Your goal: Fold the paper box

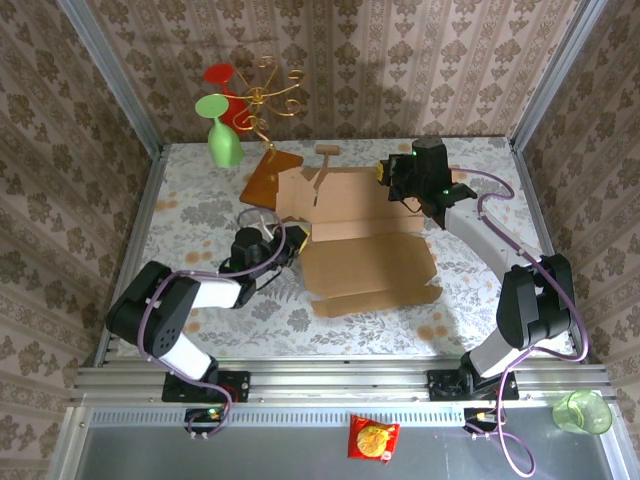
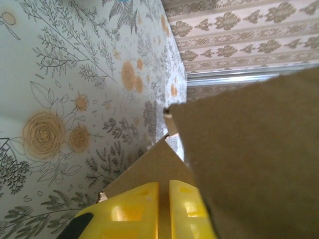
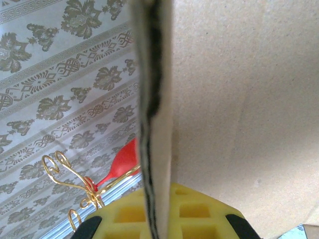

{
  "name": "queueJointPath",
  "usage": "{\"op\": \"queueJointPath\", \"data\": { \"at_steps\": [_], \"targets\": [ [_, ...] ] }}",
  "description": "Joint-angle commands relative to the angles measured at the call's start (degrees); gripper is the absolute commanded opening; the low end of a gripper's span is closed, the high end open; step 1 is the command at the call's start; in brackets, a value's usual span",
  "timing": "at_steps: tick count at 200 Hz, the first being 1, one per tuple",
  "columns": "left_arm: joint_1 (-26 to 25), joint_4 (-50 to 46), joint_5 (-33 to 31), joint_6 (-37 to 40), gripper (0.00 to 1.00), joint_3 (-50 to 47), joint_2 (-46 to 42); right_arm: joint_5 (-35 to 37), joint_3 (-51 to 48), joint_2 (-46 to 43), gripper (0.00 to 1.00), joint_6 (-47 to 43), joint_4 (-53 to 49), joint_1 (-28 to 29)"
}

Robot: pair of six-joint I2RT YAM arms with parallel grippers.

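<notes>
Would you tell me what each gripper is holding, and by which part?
The right gripper is shut on the paper box, pinching a raised panel's edge. Whether the left gripper, at a flap, grips anything cannot be told.

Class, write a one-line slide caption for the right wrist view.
Right gripper clamped on an edge of the cardboard box; red glass and gold wire stand behind.

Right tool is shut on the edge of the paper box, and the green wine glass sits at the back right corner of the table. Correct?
Not quite. The green wine glass sits at the back left corner of the table, as the top external view shows. The rest is correct: the right tool is shut on the edge of the paper box.
</notes>
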Motion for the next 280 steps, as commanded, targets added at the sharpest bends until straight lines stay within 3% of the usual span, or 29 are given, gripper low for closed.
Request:
{"op": "queueJointPath", "data": {
  "at_steps": [1, 23, 60, 134, 173, 198, 229, 280],
  "targets": [
    [-1.86, -9.46, -2.78, 5.65, 0.15, 2.72, -2.35, 0.83, -0.86, 0.4, 0.0, 1.38, 2.8, 0.49],
    [-2.73, -18.39, -3.07, 10.05, 0.16, 6.08, -2.24, 1.29, -2.22, 0.05, 0.0, 1.61, 4.18, 1.13],
    [-1.38, -24.27, -4.22, 14.05, 0.19, 7.42, -2.46, 1.66, -4.57, 0.26, 0.0, -1.77, 8.79, 1.48],
    [-0.03, -42.48, -5.39, 18.5, 0.43, 5.73, -18.43, 2.86, -14.16, 1.37, 0.0, -17.23, 32.74, 1.59],
    [2.22, -52.4, -6.83, 18.42, 0.42, 1.91, -32.19, 1.51, -16.81, 4.71, 0.0, -16.74, 42.29, 1.64],
    [9.77, -55.9, -4.14, 19.32, 0.4, 1.56, -37.22, 0.15, -16.63, 5.63, 0.0, -18.3, 41.81, 1.65],
    [18.21, -57.22, 3.6, 23.43, 0.36, 3.99, -35.18, -1.42, -19.39, 7.39, 0.0, -18.64, 43.79, 1.48],
    [20.57, -56.95, 7.67, 29.17, 0.32, 7.15, -28.89, -3.28, -23.24, 8.86, 0.0, -19.86, 45.81, 0.41]
  ]
}}
